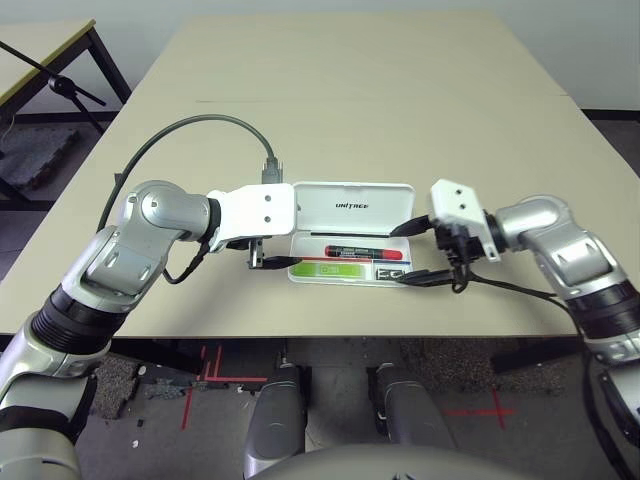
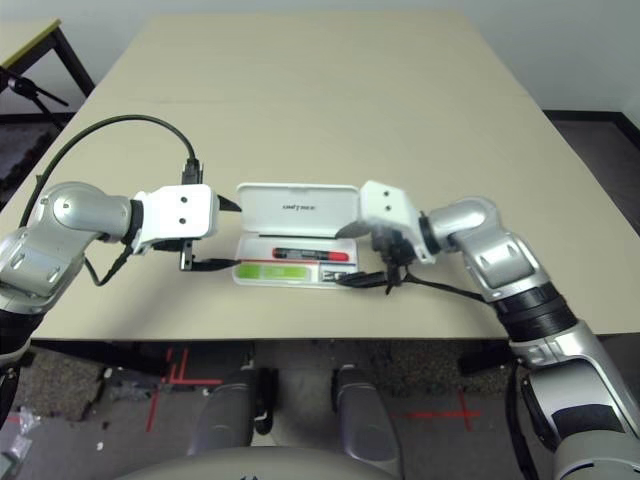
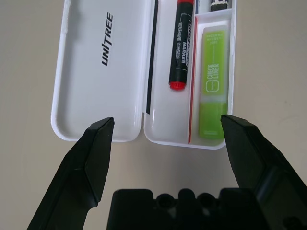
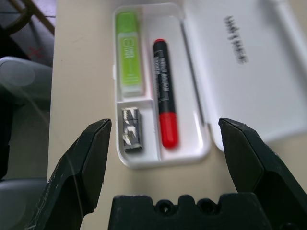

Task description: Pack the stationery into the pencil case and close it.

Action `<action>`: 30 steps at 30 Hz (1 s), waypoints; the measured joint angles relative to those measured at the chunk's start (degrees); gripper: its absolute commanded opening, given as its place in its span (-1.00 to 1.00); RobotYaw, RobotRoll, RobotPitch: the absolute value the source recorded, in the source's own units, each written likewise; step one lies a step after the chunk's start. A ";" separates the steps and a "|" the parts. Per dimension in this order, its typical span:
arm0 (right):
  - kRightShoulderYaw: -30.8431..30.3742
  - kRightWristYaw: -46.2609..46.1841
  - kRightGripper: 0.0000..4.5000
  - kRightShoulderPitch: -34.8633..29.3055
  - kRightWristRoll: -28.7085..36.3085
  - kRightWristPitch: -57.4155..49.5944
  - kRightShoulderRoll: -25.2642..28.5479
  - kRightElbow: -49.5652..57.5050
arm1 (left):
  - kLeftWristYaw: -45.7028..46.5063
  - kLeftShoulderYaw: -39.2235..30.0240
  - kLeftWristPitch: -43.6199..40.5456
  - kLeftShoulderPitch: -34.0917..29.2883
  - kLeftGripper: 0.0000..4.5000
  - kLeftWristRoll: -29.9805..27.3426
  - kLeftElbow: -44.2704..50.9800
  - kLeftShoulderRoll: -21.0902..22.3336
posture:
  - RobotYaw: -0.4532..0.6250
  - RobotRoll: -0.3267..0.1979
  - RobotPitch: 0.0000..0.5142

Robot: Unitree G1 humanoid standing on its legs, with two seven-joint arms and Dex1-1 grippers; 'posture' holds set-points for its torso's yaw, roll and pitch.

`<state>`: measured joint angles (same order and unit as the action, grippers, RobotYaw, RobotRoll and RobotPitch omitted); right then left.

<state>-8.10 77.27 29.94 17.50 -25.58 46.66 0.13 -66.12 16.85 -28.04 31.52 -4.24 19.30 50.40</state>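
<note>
Both claws were released and empty, the left claw (image 3: 167, 119) at the left end of the pencil case (image 3: 168, 129) and the right claw (image 4: 165, 121) at its right end. The case lay open near the middle of the near edge of the desk (image 1: 300, 110), lid (image 3: 115, 96) laid back toward the far edge. Packed inside: red marker (image 3: 181, 48) in the long compartment; lime-green highlighter (image 3: 212, 81) and dark-and-silver piece (image 4: 131, 129) in separate compartments toward the near edge; red-and-blue pencil (image 3: 192, 91) along the divider. A thin black strip (image 3: 152, 62) by the hinge was probably the pen. Packing judged complete; closing remained.
</note>
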 measured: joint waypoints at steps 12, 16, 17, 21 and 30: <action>12.87 2.98 0.99 -7.34 10.09 -8.91 11.20 1.48 | 0.00 -0.62 1.38 -1.16 1.00 0.01 -1.63 0.64 | -0.07 0.25 -0.59; 13.34 2.75 0.99 -8.02 10.77 -9.18 11.22 1.87 | 0.00 -0.64 1.71 -1.17 1.00 0.01 -2.09 1.07 | -0.08 0.25 -0.59; 13.34 2.64 0.99 -8.01 10.78 -9.18 11.21 1.87 | -0.06 -0.64 1.73 -1.19 1.00 0.01 -2.13 1.40 | -0.07 0.25 -0.60; 13.22 2.03 1.00 -7.98 10.77 -9.15 10.96 1.86 | -1.44 -0.64 1.36 -2.76 0.56 0.15 -2.68 4.94 | -0.07 0.25 -0.60; 12.11 1.70 1.00 -7.72 10.65 -8.79 10.19 1.84 | 1.13 1.25 9.10 -2.69 -0.98 11.06 -18.16 7.72 | -0.07 0.25 -0.59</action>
<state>4.01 78.97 22.22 28.16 -34.37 56.85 1.97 -64.99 18.10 -18.94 28.83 6.82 1.13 58.12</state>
